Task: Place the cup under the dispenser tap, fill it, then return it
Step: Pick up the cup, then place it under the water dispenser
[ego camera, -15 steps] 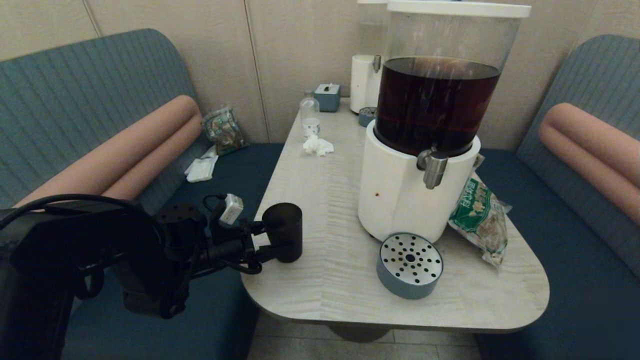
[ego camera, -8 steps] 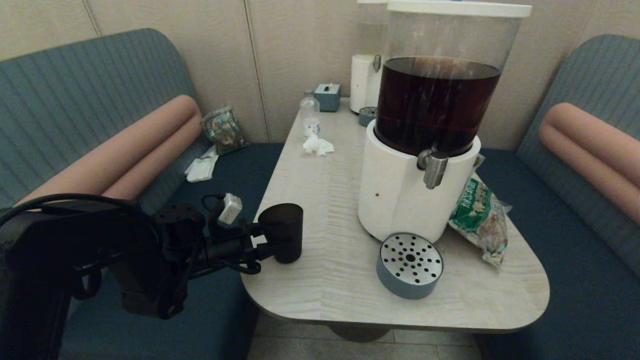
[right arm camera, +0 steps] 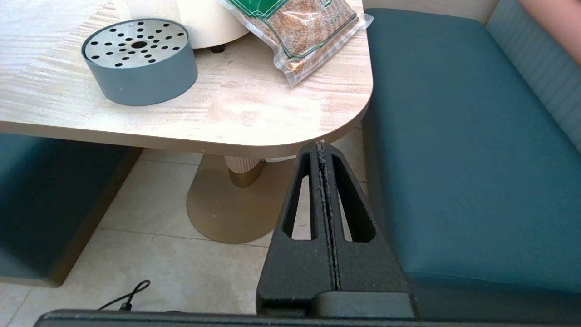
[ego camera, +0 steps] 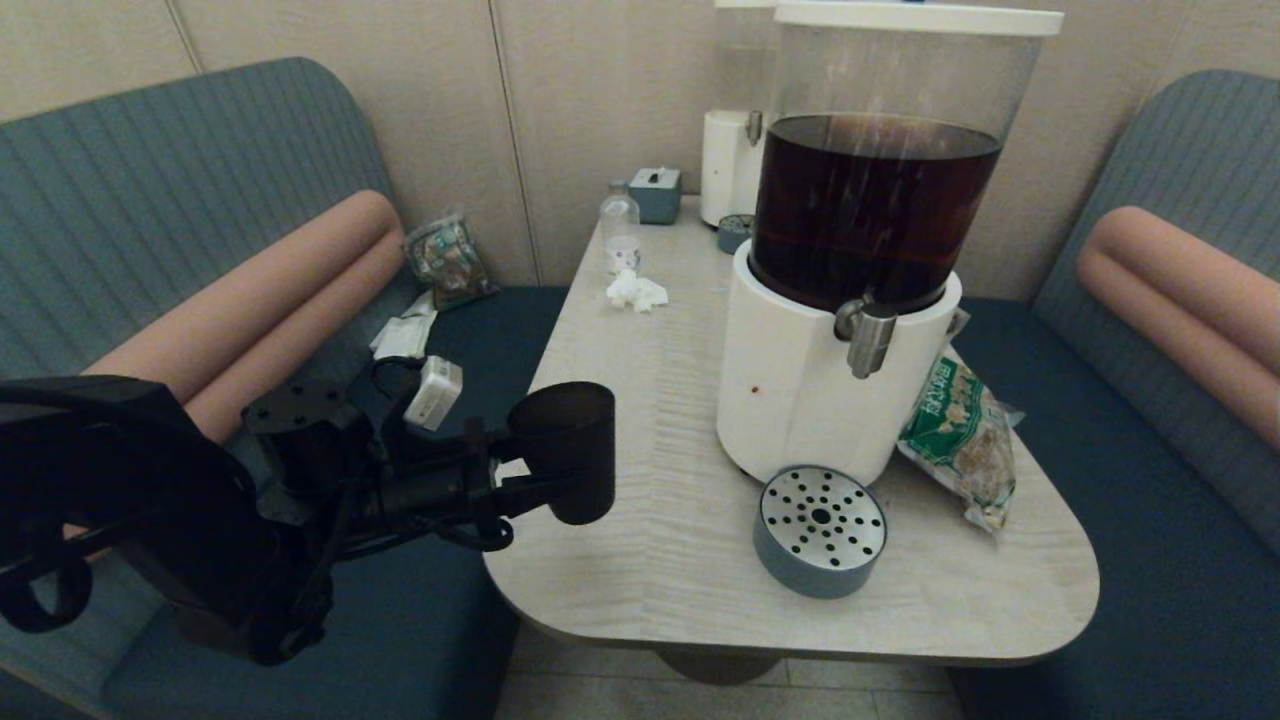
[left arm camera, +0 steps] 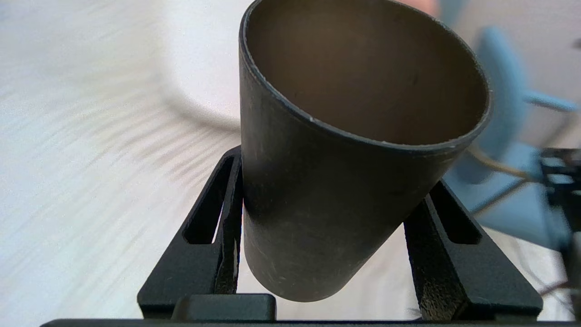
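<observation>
The black cup (ego camera: 568, 450) hangs tilted above the table's left front edge, held between the fingers of my left gripper (ego camera: 530, 478). Up close in the left wrist view, the cup (left arm camera: 327, 190) is empty and leans between the two black fingers (left arm camera: 222, 218), with my left gripper (left arm camera: 324, 213) shut on it. The silver dispenser tap (ego camera: 866, 336) juts from the white base of the big dispenser (ego camera: 800, 390) holding dark brown drink, well to the right of the cup. My right gripper (right arm camera: 323, 150) is parked below the table's front right corner, shut and empty.
A round grey drip tray (ego camera: 819, 530) with a perforated metal top sits below the tap. A green snack bag (ego camera: 955, 430) lies right of the dispenser. A small clear bottle (ego camera: 619, 232), crumpled tissue (ego camera: 634, 291) and a smaller white dispenser (ego camera: 730, 165) stand at the back.
My left gripper has lifted the cup off the table and tilted it, shifting slightly right. The left arm has swung higher. The right arm has not moved.
</observation>
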### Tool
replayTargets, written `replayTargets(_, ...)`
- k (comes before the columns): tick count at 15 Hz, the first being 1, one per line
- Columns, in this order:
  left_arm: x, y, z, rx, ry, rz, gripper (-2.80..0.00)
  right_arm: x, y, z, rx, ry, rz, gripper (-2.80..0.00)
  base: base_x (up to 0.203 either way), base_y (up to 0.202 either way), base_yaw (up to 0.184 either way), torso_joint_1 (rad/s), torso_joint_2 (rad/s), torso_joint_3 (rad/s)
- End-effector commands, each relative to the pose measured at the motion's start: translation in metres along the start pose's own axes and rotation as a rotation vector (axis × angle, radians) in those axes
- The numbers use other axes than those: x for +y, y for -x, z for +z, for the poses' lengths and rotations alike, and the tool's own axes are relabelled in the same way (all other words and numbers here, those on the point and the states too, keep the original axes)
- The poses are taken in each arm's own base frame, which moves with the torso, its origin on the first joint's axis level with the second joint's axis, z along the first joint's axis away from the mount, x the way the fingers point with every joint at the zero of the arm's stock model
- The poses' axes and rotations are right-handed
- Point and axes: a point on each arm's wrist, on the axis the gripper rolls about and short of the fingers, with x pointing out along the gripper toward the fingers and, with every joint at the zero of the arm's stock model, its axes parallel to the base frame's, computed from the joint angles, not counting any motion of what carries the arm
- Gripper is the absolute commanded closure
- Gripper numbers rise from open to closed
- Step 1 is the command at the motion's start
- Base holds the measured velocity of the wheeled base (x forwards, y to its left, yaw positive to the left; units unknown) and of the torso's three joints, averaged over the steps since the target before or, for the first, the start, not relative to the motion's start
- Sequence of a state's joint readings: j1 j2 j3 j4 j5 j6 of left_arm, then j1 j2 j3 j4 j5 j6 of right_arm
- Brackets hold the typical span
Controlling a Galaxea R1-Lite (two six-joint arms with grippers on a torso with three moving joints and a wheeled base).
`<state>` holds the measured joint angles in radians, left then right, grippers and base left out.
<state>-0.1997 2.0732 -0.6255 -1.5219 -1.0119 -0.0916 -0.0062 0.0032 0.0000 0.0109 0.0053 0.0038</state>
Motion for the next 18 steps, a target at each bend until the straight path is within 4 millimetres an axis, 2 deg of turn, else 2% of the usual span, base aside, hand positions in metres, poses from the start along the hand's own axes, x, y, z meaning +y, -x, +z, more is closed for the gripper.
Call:
replayTargets(1,-0.014,-0.016,0.019,-0.039,-0.043,-0.069,0.0,0.0,0.0,0.0,0.001,-0.001,0.001,0.0,0.0,0.0,0.0,0.0,0.0,0.0)
replayTargets(3,-0.019,-0.043,0.025,-0.069,-0.056,-0.136,0.0,0.0,0.0,0.0,0.001,-0.001,0.001,0.0,0.0,0.0,0.0,0.0,0.0,0.0)
replayTargets(6,-0.021,-0.073,0.018,-0.086,-0.04,-0.156,0.0,0.0,0.0,0.0,0.0,-0.001,0.001,0.0,0.0,0.0,0.0,0.0,0.0,0.0)
replayTargets(10,-0.023,-0.114,-0.005,-0.09,-0.021,-0.195,0.0,0.0,0.0,0.0,0.0,-0.001,0.001,0.0,0.0,0.0,0.0,0.0,0.0,0.0)
replayTargets(14,-0.025,-0.146,-0.017,-0.113,-0.023,-0.229,0.0,0.0,0.0,0.0,0.001,-0.002,0.001,0.0,0.0,0.0,0.0,0.0,0.0,0.0)
replayTargets(18,-0.027,-0.166,-0.03,-0.119,-0.009,-0.245,0.0,0.0,0.0,0.0,0.001,-0.002,0.001,0.0,0.0,0.0,0.0,0.0,0.0,0.0)
